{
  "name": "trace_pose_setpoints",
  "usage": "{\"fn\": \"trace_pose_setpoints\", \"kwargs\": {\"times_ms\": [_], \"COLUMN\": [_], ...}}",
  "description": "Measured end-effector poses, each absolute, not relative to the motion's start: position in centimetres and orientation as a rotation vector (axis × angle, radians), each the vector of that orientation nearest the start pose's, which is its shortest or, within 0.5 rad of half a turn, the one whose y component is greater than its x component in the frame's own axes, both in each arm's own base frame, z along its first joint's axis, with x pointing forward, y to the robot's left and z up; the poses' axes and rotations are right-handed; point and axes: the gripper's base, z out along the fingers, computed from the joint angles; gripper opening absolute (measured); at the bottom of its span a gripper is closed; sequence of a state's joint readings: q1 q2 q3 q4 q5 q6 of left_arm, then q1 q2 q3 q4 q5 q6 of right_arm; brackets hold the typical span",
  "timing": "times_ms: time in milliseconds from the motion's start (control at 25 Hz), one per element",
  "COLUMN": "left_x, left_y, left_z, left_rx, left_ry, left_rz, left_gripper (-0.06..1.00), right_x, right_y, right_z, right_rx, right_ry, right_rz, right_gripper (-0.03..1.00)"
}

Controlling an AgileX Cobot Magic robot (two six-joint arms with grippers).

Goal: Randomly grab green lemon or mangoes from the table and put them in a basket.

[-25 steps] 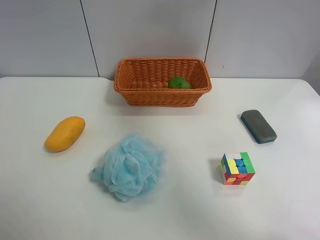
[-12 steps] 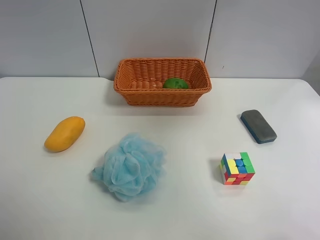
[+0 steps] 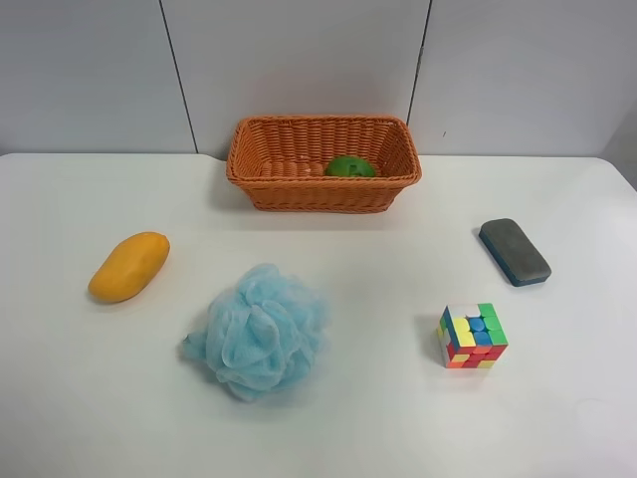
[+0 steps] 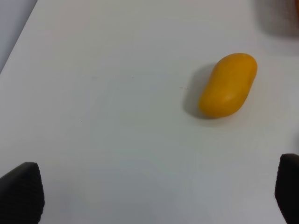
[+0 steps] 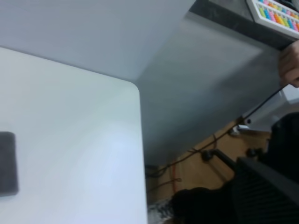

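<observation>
Looking at the whole bench [image 3: 328, 418] first: it's a big white top, and neither arm shows in the exterior high view at all. The basket [image 3: 323, 191] sits at the far edge around the middle, and the green lemon [image 3: 348, 166] is already lying inside it, toward its right half. So my guess is the mango [image 3: 128, 266] is the one still to go; it's out on the left side, well apart from the basket, with a blue bath pouf [image 3: 257, 331] nearer the middle and closer to the front.

What matters for the next grab: the left wrist view has the mango [image 4: 228, 85] ahead of the left pincer [image 4: 154, 193] and off to one side of its centre line, not touching anything. Its long axis runs on a diagonal, so the wrist probably needs a turn to close across the narrow way. Left pincer tips [image 4: 21, 191] sit at the two corners of that view, spread wide apart and holding nothing.

The right arm looks parked way off. Its camera only catches the bench corner [image 5: 133, 91] and the floor past it, plus the edge of a dark eraser [image 5: 7, 163]. Can't tell if that pincer is apart or together. So the left arm is clearly nearer.
</observation>
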State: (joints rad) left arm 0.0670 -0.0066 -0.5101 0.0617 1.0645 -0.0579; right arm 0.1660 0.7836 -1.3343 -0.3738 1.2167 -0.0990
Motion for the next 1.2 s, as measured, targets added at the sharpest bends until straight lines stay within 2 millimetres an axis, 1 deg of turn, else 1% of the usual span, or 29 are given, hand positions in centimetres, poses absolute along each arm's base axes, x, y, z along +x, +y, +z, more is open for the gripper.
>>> {"fn": "trace_pose_setpoints", "kwargs": {"times_ms": [80,240,360,440,560,680,920,1040,1120,1200], "left_x": [-0.8,-0.8,-0.8,-0.8,-0.8,-0.8,-0.8,-0.8,-0.8,-0.8], "left_y": [0.4,0.4,0.4,0.4,0.4,0.4,0.4,0.4,0.4,0.4], "left_z": [28.0,28.0,28.0,28.0,28.0,28.0,28.0,28.0,28.0,28.0], "left_rx": [-0.130,-0.130,-0.130,-0.130,-0.130,-0.130,-0.130,-0.130,-0.130,-0.130], "left_ry": [2.027,2.027,2.027,2.027,2.027,2.027,2.027,2.027,2.027,2.027], "left_rz": [0.079,0.079,0.079,0.079,0.079,0.079,0.079,0.079,0.079,0.079], "left_gripper": [0.99,0.99,0.99,0.99,0.99,0.99,0.99,0.99,0.99,0.99], "right_x": [7.6,5.0,4.0,3.7,3.4,3.2,2.3,1.5,1.0,0.6], "right_y": [-1.8,-2.2,-2.5,-2.5,-2.5,-2.0,-0.8,-0.6,-0.5,-0.4], "right_z": [46.0,42.5,40.0,38.7,37.3,35.6,30.7,28.7,27.8,27.2], "right_rx": [-0.205,-0.166,-0.137,-0.123,-0.099,-0.104,-0.125,-0.125,-0.124,-0.122], "right_ry": [2.101,2.128,2.142,2.144,2.145,2.170,2.212,2.210,2.195,2.146], "right_rz": [-0.392,-0.373,-0.363,-0.354,-0.325,-0.245,-0.060,-0.007,0.022,0.048], "right_gripper": [0.99,0.99,0.99,0.99,0.99,0.99,0.99,0.99,0.99,0.99]}}
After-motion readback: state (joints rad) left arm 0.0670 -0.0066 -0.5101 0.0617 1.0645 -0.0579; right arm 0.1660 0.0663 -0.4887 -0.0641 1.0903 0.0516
